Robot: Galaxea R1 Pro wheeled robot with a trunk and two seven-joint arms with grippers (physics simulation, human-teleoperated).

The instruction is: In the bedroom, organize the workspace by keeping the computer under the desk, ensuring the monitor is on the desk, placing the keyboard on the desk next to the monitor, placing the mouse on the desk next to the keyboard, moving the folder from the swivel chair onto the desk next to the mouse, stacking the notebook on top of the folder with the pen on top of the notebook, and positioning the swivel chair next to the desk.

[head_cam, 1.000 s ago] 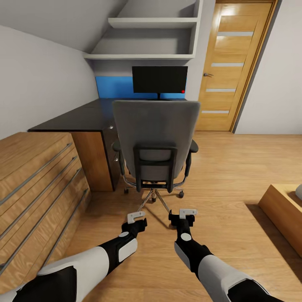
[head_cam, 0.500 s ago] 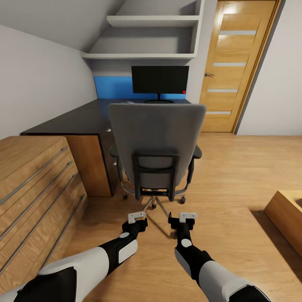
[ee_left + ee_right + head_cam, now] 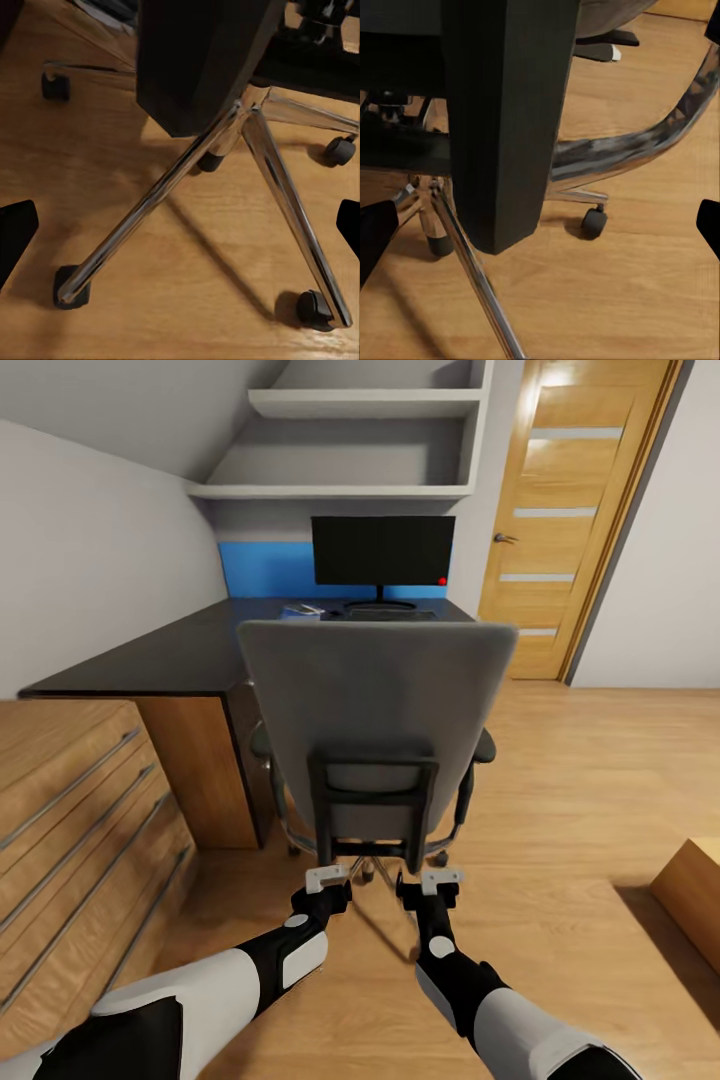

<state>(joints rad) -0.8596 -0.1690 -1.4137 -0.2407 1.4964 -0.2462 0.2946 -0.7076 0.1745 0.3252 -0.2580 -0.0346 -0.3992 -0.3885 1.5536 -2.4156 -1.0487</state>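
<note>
The grey swivel chair (image 3: 375,690) stands with its back to me, close in front of the black desk (image 3: 170,650). Its backrest hides the seat. The black monitor (image 3: 380,550) stands upright on the desk, and a flat dark strip that looks like the keyboard (image 3: 390,614) lies before its stand. My left gripper (image 3: 328,878) and right gripper (image 3: 441,880) are both open and empty, low behind the chair. The chair's chrome legs (image 3: 262,165) and its black back support (image 3: 506,112) are right ahead of them. The computer, mouse, folder, notebook and pen cannot be made out.
An oak dresser (image 3: 70,810) with bar handles runs along the left, beside the desk. The oak door (image 3: 560,510) is at the back right. A low wooden piece (image 3: 690,900) sits at the right edge. A small pale item (image 3: 303,610) lies on the desk.
The whole view has moved closer to the chair and desk, so the chair looms larger. Both grippers now sit nearer the chair's base, still open.
</note>
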